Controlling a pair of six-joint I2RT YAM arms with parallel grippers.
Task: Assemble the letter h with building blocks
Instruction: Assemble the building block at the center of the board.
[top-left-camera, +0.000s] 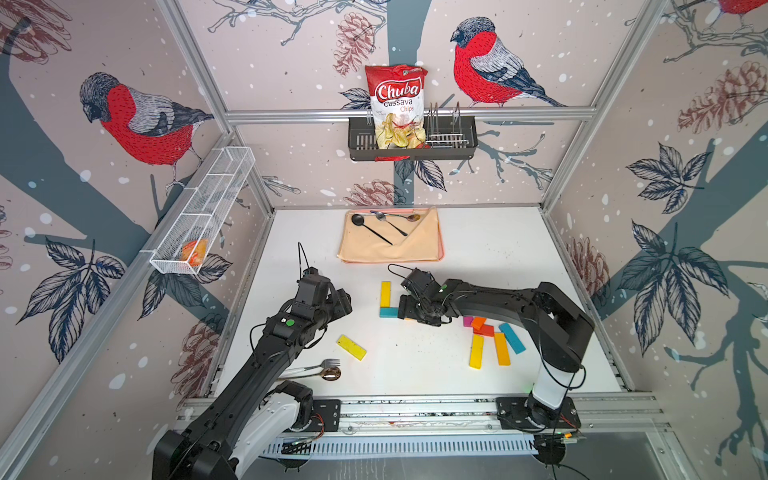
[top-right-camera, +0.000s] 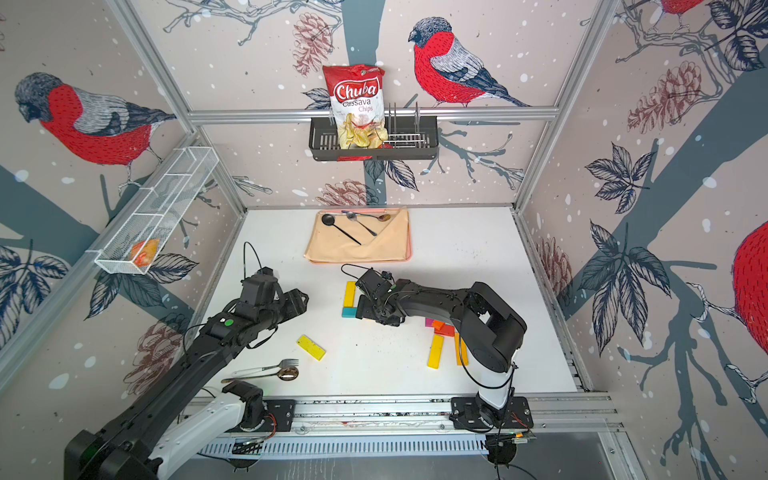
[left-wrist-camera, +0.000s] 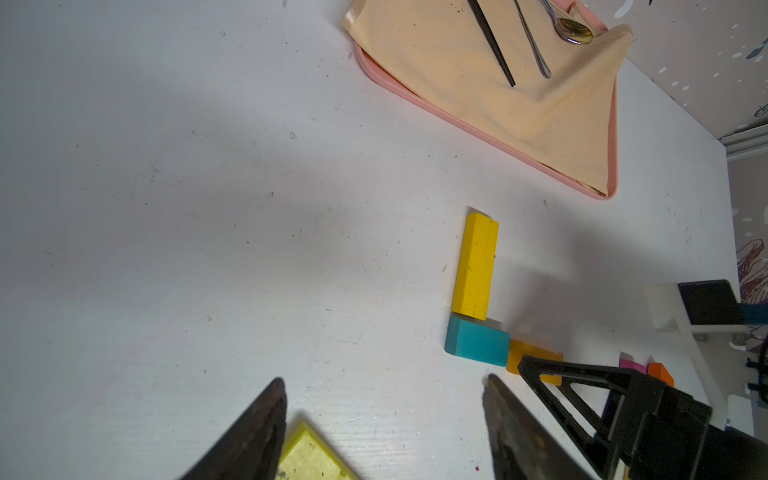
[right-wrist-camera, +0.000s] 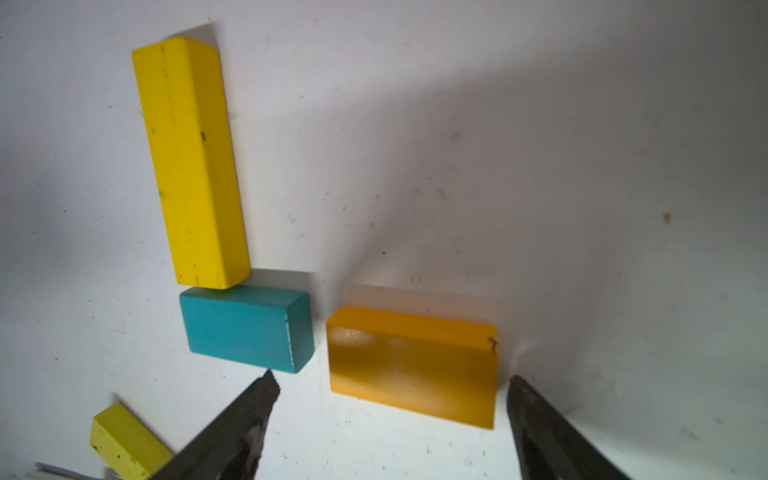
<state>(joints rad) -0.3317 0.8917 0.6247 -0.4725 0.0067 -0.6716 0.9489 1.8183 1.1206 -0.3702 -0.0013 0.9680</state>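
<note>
Here, the amber block (right-wrist-camera: 411, 365) is shown just ahead of the right gripper's (right-wrist-camera: 390, 379) wide-spread, empty fingers (right-wrist-camera: 249, 419), its long axis running finger to finger, one end just beside the teal block (right-wrist-camera: 249, 328); the left gripper (left-wrist-camera: 385, 378), also spread, lies farther off.

Yellow block (right-wrist-camera: 189, 162) touches teal block (right-wrist-camera: 245, 328); orange block (right-wrist-camera: 411, 365) beside.

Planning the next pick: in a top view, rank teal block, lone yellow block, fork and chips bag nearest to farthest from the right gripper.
From the right gripper:
1. teal block, right beside it.
2. lone yellow block, nearer the front.
3. fork, front left.
4. chips bag, back wall shelf.
</note>
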